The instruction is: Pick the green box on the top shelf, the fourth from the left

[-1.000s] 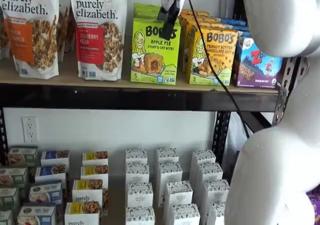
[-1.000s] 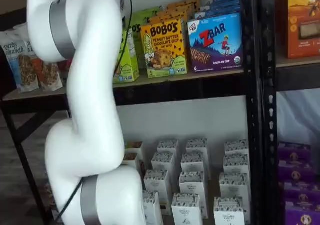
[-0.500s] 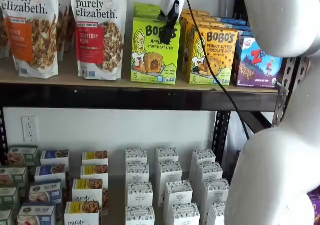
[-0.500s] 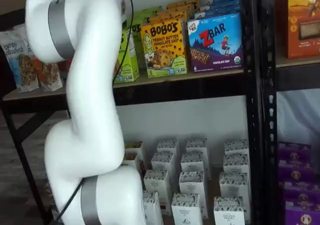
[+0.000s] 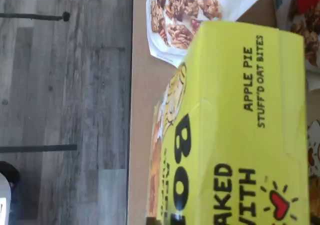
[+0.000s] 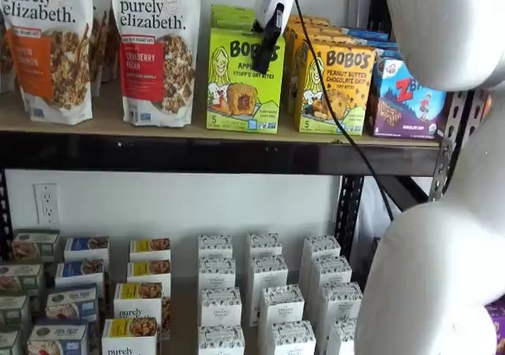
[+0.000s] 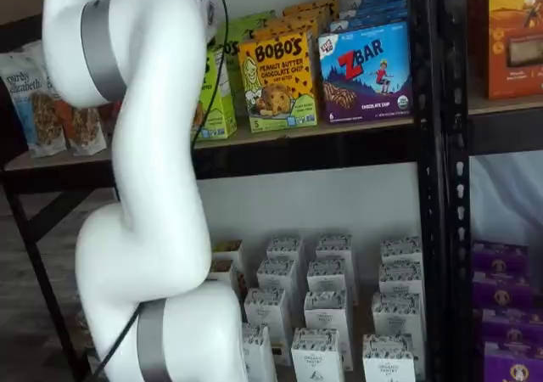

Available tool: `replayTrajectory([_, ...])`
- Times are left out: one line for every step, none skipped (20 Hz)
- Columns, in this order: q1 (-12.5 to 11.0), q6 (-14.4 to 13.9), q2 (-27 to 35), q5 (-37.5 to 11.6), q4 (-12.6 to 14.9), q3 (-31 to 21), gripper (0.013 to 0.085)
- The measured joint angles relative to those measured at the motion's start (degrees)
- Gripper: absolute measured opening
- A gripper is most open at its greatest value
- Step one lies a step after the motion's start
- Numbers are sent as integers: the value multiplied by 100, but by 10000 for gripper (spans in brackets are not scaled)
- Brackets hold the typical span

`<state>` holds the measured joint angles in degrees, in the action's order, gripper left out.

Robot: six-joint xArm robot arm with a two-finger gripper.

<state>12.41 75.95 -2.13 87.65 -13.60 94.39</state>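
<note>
The end effector (image 6: 268,51) hangs over the green box's (image 6: 245,83) upper front — grip cannot be told. Lime-green, black "BOBO'S" lettering — upright on the top shelf (image 6: 213,154).

The green box (image 6: 245,83) reads "BOBO'S"; granola bags (image 6: 156,51) read "purely elizabeth."

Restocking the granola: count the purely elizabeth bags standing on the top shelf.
3 plainly show: a bag at the far end of the top shelf, an orange-labelled bag next to it and a red-labelled bag beside the green box. More may stand behind.
</note>
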Motion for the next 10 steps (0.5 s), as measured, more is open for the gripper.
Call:
replayTrajectory([-5, 4, 0, 6, -6, 4, 650])
replayTrajectory([-8, 6, 1, 14, -13, 9, 610])
replayTrajectory([-11, 7, 5, 28, -19, 19, 610])
replayTrajectory([-12, 7, 11, 46, -18, 32, 570])
replayTrajectory([-12, 5, 27, 86, -6, 62, 570])
replayTrajectory([-11, 1, 45, 131, 11, 96, 570])
replayTrajectory([-8, -2, 50, 147, 29, 107, 570])
replayTrajectory([-7, -2, 46, 146, 31, 105, 570])
replayTrajectory([-8, -2, 36, 132, 34, 95, 570])
replayTrajectory([-9, -1, 28, 118, 34, 86, 570])
